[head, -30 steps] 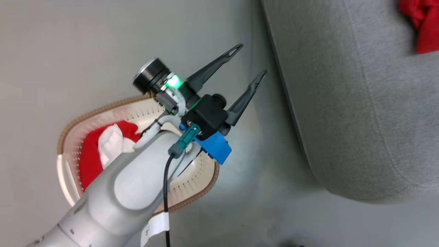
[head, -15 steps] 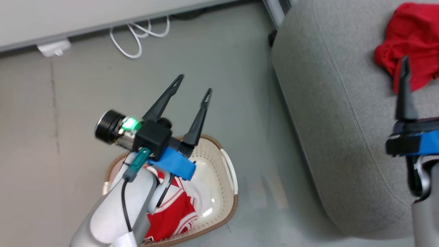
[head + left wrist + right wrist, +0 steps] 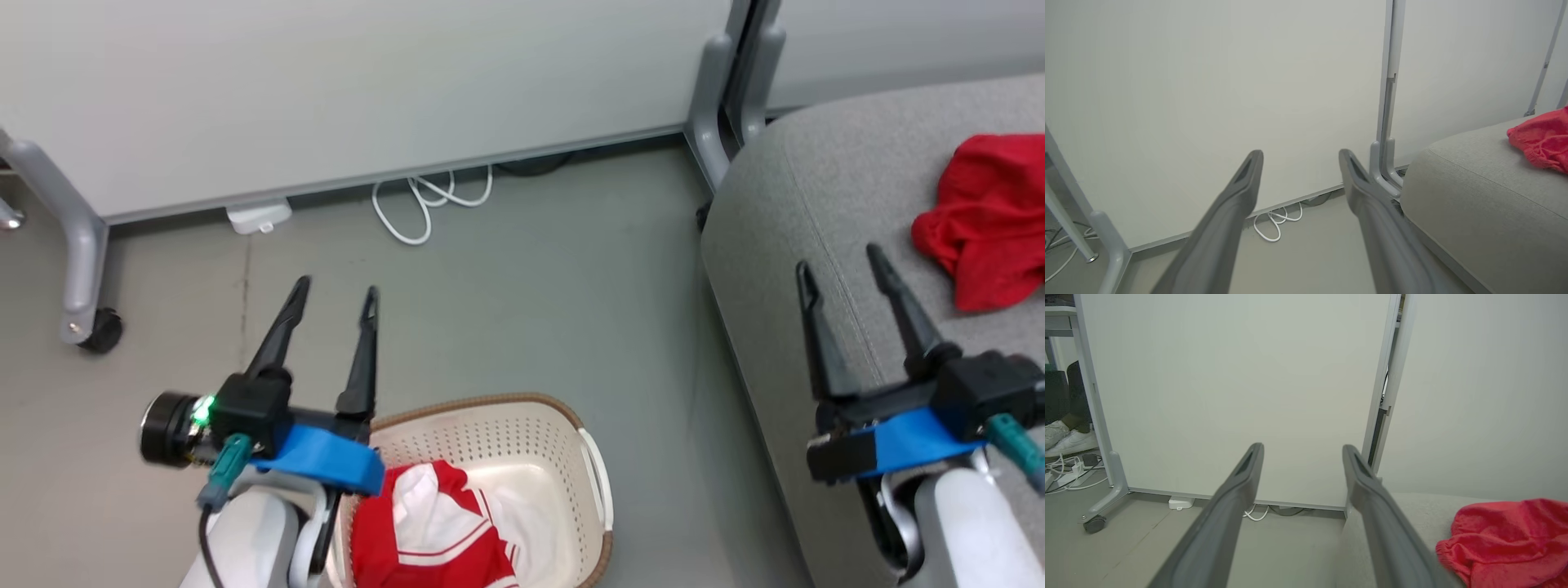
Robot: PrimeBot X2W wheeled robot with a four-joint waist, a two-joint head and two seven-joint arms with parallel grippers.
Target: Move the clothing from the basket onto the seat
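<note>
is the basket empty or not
Not empty: a red-and-white garment lies crumpled inside the basket, toward its left side.

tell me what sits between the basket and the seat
Only bare grey floor lies between the basket and the seat, as the head view shows; the two stand apart.

Right hand (image 3: 1302, 448) spread, empty — red garment (image 3: 1506, 535) lying on grey seat (image 3: 1425, 506).
</note>
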